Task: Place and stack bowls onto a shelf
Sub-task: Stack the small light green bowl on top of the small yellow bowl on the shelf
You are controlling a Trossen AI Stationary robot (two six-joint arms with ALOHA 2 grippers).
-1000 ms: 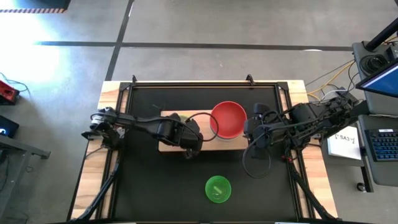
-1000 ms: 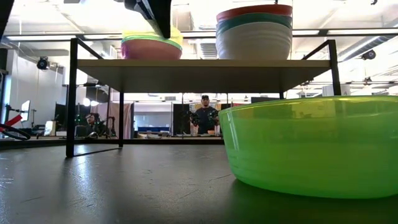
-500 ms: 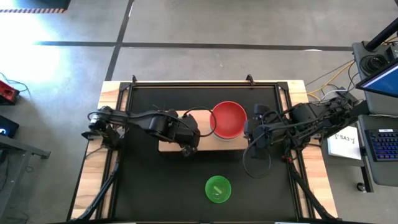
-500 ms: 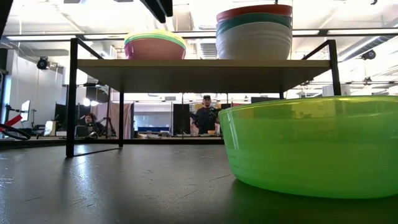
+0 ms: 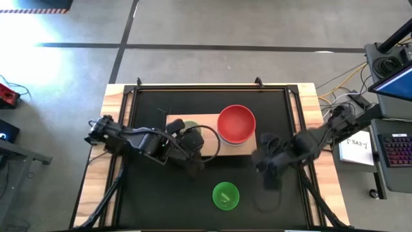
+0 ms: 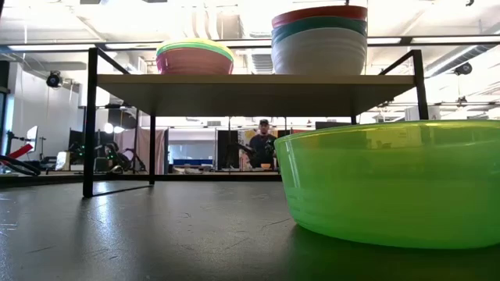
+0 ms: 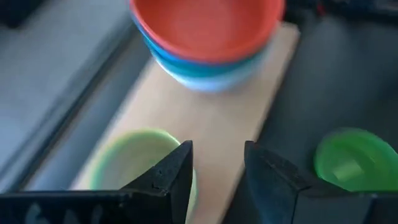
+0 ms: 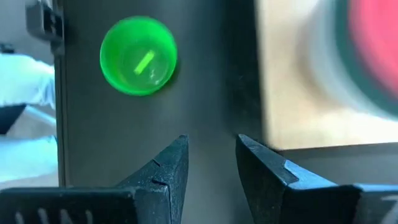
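On the bench, the shelf stands toward the far side. A stack of large bowls sits on its right end, a stack of small bowls on its left. One bowl lies alone on the bench, nearer than the shelf.

my two dark arms

both my arms are black, slim and jointed, with thin black cables looping loose beside them. my left tool and my right tool each end in two matte black, wedge-shaped fingers with angular edges.
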